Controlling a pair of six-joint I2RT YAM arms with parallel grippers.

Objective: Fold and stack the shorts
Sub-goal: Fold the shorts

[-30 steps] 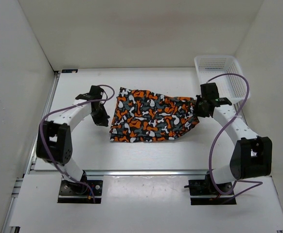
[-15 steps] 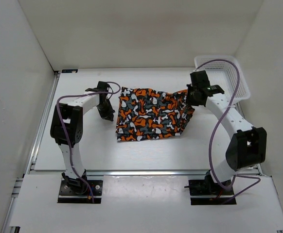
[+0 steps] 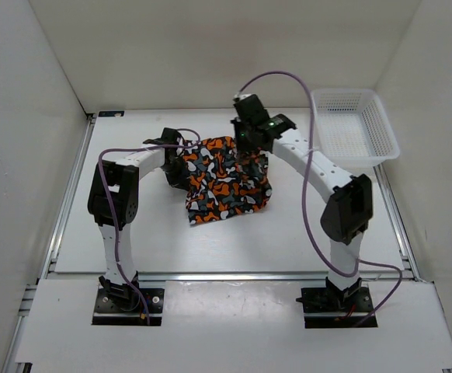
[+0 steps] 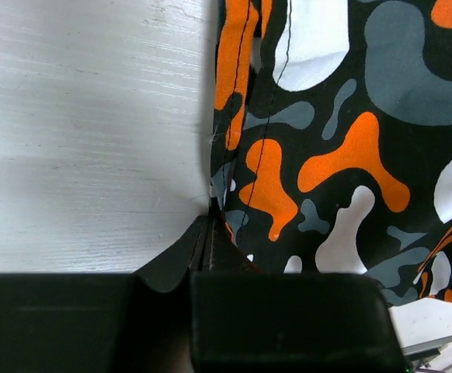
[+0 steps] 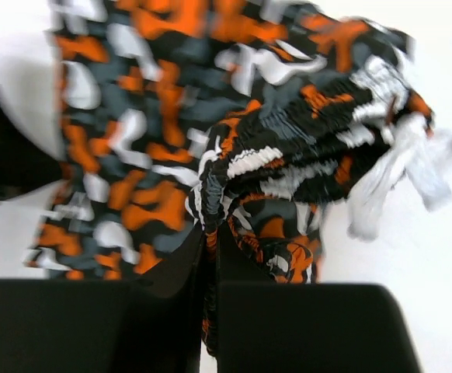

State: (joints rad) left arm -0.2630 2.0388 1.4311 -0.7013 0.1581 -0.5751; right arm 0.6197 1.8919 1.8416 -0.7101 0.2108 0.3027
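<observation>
The left hand [image 4: 210, 227] has come in from the open tabletop [image 3: 133, 225] to the left border of the shorts [image 3: 226, 185]. Its jaws are pressed together with nothing between them, and the tips touch the stitched hem; the wrist view does not show whether they pin the cloth or only rest beside it. The shorts lie in the middle of the tabletop between the two arms. A second ago they were spread wide toward the right, and now they are about half that width, with the right side carried over the left. The right hand [image 3: 247, 142] made that sweep. It has travelled from beside the basket to above the far middle of the garment, and its jaws are clamped on a bunch of gathered waistband. A white drawstring hangs loose from the bunch and part of the cloth is lifted off the layer below. I judge this to be the first fold, brought over but not yet laid down — the held edge has still to be lowered, lined up with the left hem and let go, and the stacking is not yet begun. The white mesh basket [image 3: 356, 128] at the far right stands well apart from the cloth. No brand, label or writing can be read in any view — only the orange, black, grey and white print.
</observation>
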